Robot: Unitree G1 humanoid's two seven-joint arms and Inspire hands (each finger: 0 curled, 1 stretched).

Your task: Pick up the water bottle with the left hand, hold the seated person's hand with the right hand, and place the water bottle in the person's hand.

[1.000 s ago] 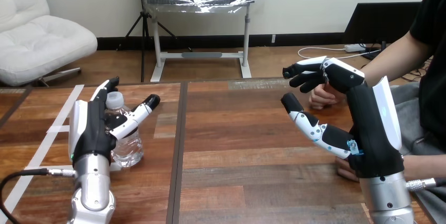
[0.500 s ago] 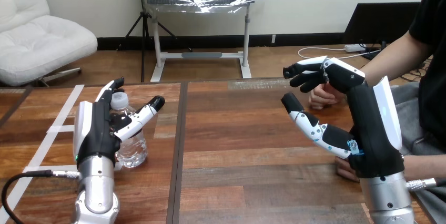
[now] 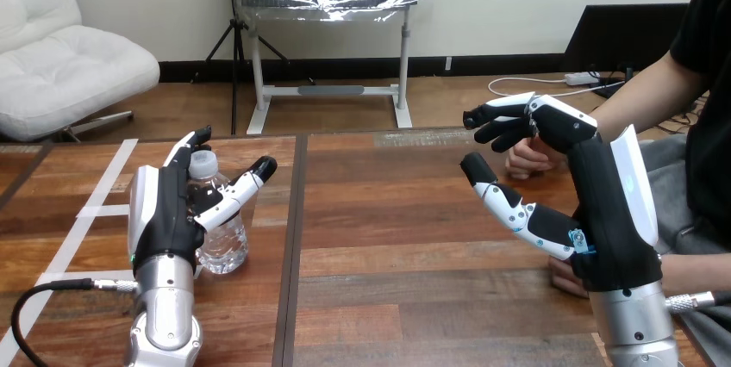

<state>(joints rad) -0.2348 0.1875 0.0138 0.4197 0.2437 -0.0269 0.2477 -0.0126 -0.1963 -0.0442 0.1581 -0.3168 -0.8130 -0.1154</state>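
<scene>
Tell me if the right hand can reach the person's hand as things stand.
Probably yes: the right hand is open toward the person's hand, which lies just beyond it with nothing between.

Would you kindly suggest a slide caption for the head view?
Left hand open around the water bottle on the table; right hand raised beside the person's hand, not holding it.

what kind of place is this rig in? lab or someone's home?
Probably a lab test bench rather than a home: white tape marks laid out on the wooden table, a single water bottle as a prop, and a person's hand at the table's right side.
</scene>
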